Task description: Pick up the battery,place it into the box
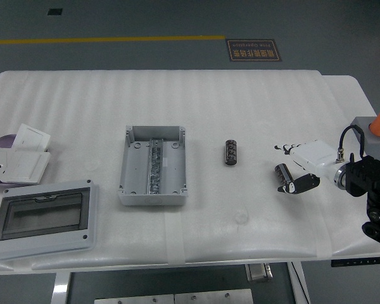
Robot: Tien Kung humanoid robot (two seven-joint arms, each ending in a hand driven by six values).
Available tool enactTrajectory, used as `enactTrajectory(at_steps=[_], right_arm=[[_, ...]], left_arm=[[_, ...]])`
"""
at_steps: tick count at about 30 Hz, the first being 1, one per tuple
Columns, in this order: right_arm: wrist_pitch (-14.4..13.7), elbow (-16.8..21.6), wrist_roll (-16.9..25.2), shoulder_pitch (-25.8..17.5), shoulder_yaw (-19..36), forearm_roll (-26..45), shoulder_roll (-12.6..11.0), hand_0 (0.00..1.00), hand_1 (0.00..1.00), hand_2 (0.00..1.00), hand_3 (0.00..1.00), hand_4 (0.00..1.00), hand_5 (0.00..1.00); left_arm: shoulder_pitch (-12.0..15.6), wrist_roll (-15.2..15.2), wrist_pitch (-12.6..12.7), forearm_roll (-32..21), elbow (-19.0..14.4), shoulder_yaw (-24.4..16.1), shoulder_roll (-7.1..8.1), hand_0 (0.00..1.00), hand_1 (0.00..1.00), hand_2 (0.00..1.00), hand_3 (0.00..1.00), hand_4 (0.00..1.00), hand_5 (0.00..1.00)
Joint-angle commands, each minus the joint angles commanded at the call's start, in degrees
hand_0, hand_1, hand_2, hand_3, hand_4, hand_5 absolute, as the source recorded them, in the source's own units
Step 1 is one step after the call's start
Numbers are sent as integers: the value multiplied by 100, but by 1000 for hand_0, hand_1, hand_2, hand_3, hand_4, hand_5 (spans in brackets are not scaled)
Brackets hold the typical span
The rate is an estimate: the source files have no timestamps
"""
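A small dark ribbed cylindrical battery (230,152) lies on its side on the white padded foam table cover (240,101), between the open grey plastic junction box (152,164) and the robot's white-and-black right hand (296,171); it looks rigid, dense for its size and liable to roll, so a pinch across its middle seems safest. The hand hovers well apart from it, fingers curled about a second one like it; a grey lid with clear window (41,217) rests at lower left.
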Motion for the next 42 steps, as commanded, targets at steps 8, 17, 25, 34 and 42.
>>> enactTrajectory(at_steps=[8,17,25,34,42], right_arm=[[-110,-224,75,131,-343,-60,-17,317,452,929,998,843,401],[-383,-456,210,299,-615,-88,13,321,451,917,992,826,412],[-549,-593,319,391,-802,-47,65,307,429,845,903,600,258],[-650,-671,387,427,-906,15,98,300,409,779,818,496,222],[-740,-684,420,420,-944,120,115,290,400,698,757,430,208]], left_arm=[[-11,-2,4,3,0,1,9,622,647,517,553,612,361],[-29,-4,9,16,-3,-4,10,622,647,517,553,610,362],[-36,-4,9,24,-4,-3,15,622,647,518,555,607,367],[-46,-4,12,85,-17,-51,18,621,647,519,555,604,368],[-47,-5,16,127,-26,-85,16,622,647,519,555,606,374]])
